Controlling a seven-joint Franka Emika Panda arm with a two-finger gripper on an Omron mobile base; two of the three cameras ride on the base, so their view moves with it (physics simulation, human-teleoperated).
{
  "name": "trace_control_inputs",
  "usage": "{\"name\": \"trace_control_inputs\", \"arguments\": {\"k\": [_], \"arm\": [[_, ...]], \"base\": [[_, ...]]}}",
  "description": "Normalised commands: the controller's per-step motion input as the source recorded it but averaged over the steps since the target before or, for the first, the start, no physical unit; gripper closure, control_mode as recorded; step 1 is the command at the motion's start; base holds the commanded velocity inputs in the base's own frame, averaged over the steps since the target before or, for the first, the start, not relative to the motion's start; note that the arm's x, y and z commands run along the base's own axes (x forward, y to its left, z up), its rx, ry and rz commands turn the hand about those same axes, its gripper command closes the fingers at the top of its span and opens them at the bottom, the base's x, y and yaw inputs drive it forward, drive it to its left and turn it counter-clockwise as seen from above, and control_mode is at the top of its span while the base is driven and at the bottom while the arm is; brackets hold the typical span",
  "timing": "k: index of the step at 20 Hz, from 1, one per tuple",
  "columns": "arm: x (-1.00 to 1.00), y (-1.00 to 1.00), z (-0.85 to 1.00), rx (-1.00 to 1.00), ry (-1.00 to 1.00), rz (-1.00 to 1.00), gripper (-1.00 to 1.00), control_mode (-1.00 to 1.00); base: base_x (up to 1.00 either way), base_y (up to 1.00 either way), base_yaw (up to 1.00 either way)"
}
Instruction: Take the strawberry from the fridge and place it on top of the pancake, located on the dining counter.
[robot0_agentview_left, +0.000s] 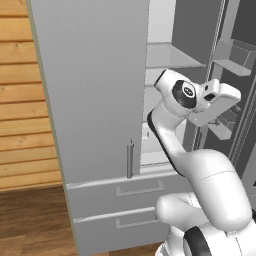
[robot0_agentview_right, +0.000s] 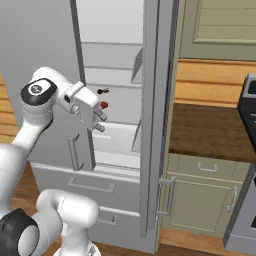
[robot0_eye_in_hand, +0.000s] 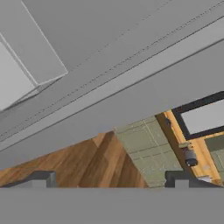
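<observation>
The fridge (robot0_agentview_left: 90, 90) stands with its left door shut and its right door (robot0_agentview_right: 156, 125) swung open, baring white shelves (robot0_agentview_right: 117, 125). The strawberry (robot0_agentview_right: 104, 105), tiny and bright red, lies at the shelf level just past my gripper (robot0_agentview_right: 101, 122). A small dark item (robot0_agentview_right: 102, 91) sits slightly above it. The gripper is open, its two fingertips (robot0_eye_in_hand: 41, 179) wide apart in the hand view with nothing between them. It sits at the fridge opening, close to the strawberry but apart from it. My hand (robot0_agentview_left: 220, 100) reaches in from the left. The pancake and dining counter are out of view.
The open door's edge stands right of the gripper. Beyond it run a brown countertop (robot0_agentview_right: 210, 130) on green cabinets (robot0_agentview_right: 200, 195) and a dark stove (robot0_agentview_right: 247, 107). Two fridge drawers (robot0_agentview_left: 130, 192) lie below, and the door's inside holds bins (robot0_agentview_left: 232, 57). Wood floor (robot0_agentview_left: 35, 220) spreads left.
</observation>
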Motion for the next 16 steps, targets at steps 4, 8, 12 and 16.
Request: {"name": "trace_control_inputs", "arguments": {"k": [4, 8, 12, 16], "arm": [[-0.15, 1.0, -0.46, 0.33, 0.0, 0.16, -1.0, -1.0], [-0.15, 0.89, -0.69, 0.44, 0.0, 0.19, -1.0, -1.0], [-0.03, 0.83, -0.61, 0.47, -0.05, 0.17, -1.0, -1.0], [0.21, 0.67, -0.06, 0.4, -0.24, 0.09, -1.0, -1.0]], "base": [[0.0, 0.0, 0.0], [0.0, 0.0, 0.0], [0.0, 0.0, 0.0], [0.0, 0.0, 0.0]]}}
